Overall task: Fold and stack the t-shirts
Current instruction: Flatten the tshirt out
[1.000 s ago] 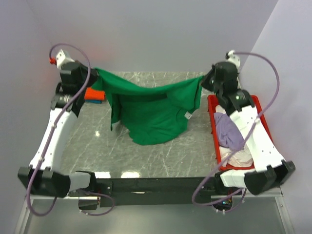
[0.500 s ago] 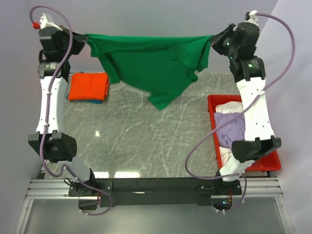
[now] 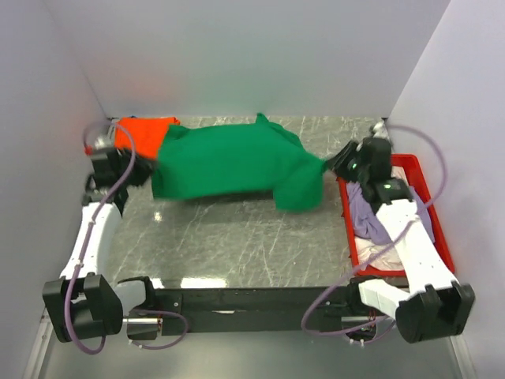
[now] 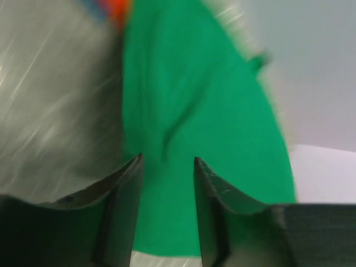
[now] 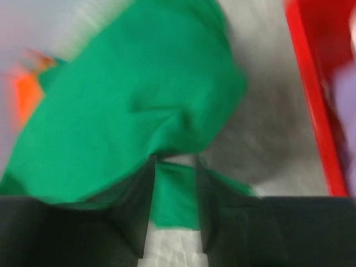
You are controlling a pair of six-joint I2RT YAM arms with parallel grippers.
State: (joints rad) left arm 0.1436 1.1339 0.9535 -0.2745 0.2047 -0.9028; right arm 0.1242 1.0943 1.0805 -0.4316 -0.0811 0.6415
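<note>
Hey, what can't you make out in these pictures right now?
Whether the left claw or right claw grips the green shirt: motion blur, both wrist views.
Orange shirt: partly behind the green one, top view.
Red tray contents: partly behind the right arm, top view.

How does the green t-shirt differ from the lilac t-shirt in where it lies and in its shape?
The green t-shirt is still partly in the air over the table, while the lilac t-shirt lies in the red tray. The green one is stretched out wide between the grippers; the lilac one is bunched in a small heap. What they share: both are plain cloth of one colour, and neither is folded yet.
</note>
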